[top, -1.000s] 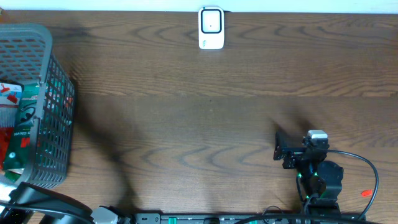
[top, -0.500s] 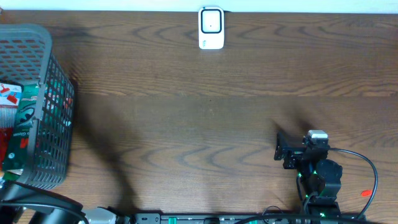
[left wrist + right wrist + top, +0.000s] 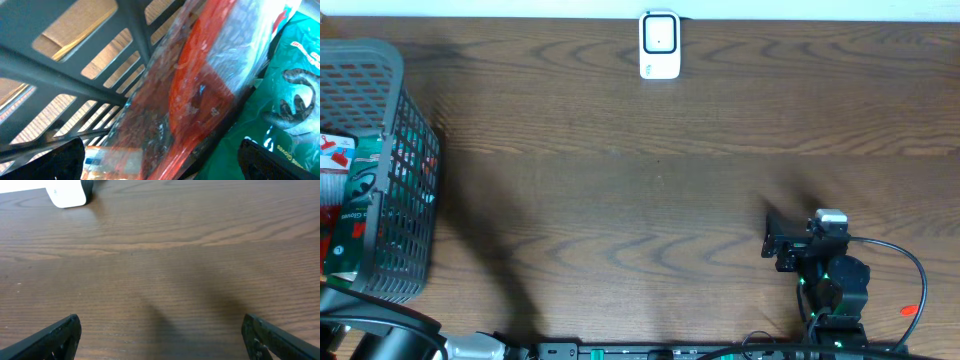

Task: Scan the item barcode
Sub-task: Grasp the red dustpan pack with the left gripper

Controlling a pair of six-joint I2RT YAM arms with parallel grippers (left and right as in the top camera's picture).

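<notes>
Left wrist view is showing the inside of the grey basket [image 3: 75, 55]. The left gripper [image 3: 167, 160] is standing wide open, with its two dark fingertips [image 3: 55, 160] sitting at the lower corners of the picture, and it is holding nothing. A shiny red packet [image 3: 200, 100] is leaning against the slatted wall of the basket, straight ahead of this gripper and between the lines of its two fingers. I cannot tell if the fingers are touching it. A green packet [image 3: 290, 100] is lying just beside the red one, on the side away from the basket wall.

In the overhead view the basket [image 3: 380, 170] is standing at the left end of the wooden counter [image 3: 620, 200], and the packets are lying inside it. The white scanner [image 3: 659, 45] is resting well apart from the basket, at the far edge of the counter. The right gripper [image 3: 778, 245] is hovering far from the basket, over the bare near part of the counter. Its jaws are also spreading fully and are gripping nothing.
</notes>
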